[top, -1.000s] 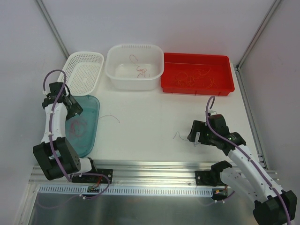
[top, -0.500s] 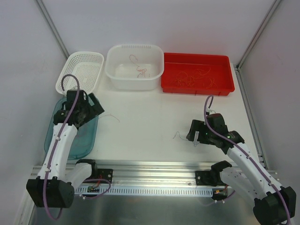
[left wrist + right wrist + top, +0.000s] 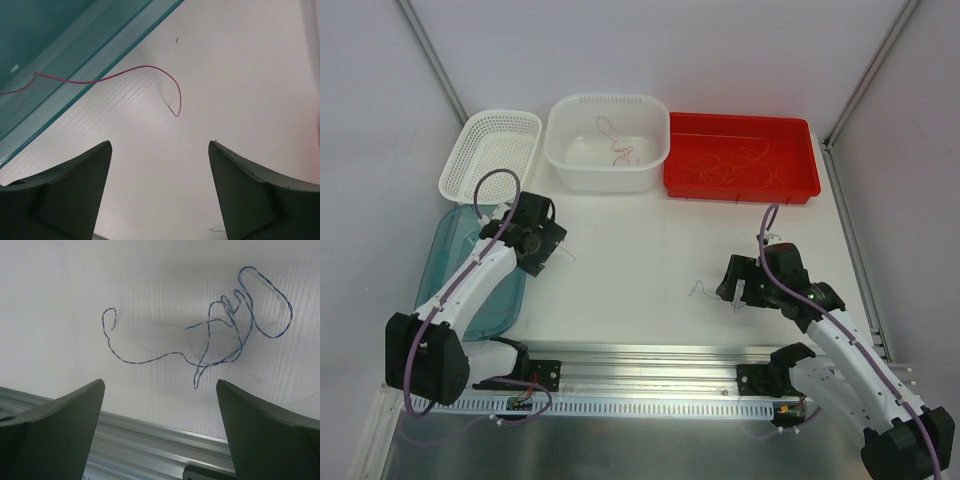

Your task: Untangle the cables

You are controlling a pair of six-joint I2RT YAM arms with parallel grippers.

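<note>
The left tool (image 3: 160,146) gapes wide, empty, above a red cable (image 3: 120,74) trailing off the tray (image 3: 50,30) onto the desk (image 3: 240,75); the right tool (image 3: 160,383) stands wide, empty, over a blue cable (image 3: 145,360).

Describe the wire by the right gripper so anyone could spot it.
White table, near edge, just ahead of the open right gripper. One thin wire lies alone in loose loops. Unlike the red cables elsewhere, it is twisted blue and white.
</note>
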